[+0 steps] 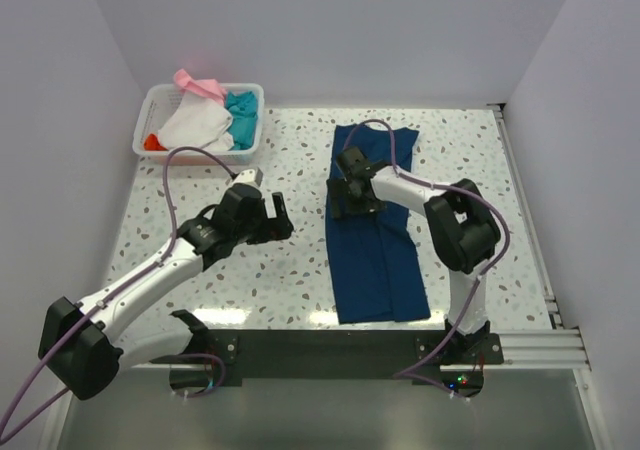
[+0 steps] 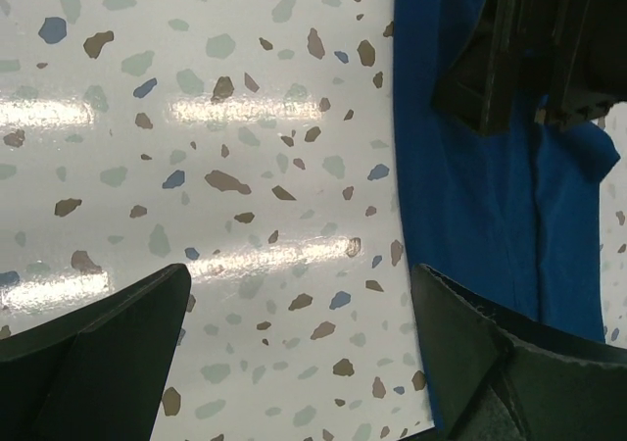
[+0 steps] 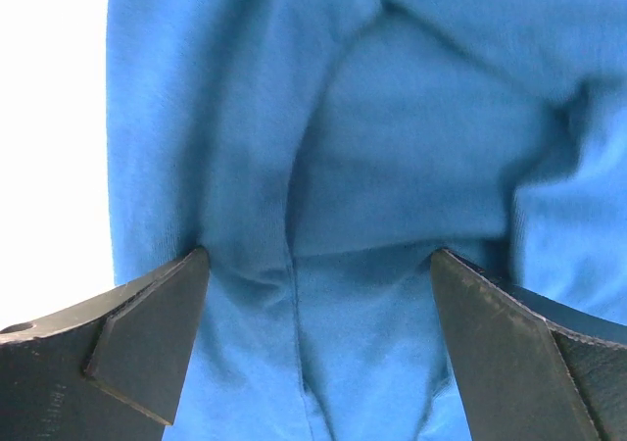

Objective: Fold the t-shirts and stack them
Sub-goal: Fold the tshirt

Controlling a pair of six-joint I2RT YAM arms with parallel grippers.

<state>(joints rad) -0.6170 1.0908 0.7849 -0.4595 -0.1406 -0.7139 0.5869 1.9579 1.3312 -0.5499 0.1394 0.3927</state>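
Observation:
A dark navy-blue t-shirt (image 1: 375, 250) lies folded into a long strip on the table, right of centre. My right gripper (image 1: 347, 196) is open and pressed down on its left side; in the right wrist view the fingers (image 3: 137, 343) straddle a fold of the blue cloth (image 3: 392, 186). My left gripper (image 1: 281, 218) is open and empty over bare table, left of the shirt; its view shows the shirt's edge (image 2: 460, 216) on the right. White (image 1: 195, 125), teal (image 1: 241, 118), pink (image 1: 198, 85) and orange-red (image 1: 152, 142) tees lie in the basket.
The white plastic basket (image 1: 251, 144) stands at the back left of the speckled table (image 1: 250, 270). White walls close in the back and both sides. A black rail (image 1: 330, 350) runs along the near edge by the arm bases.

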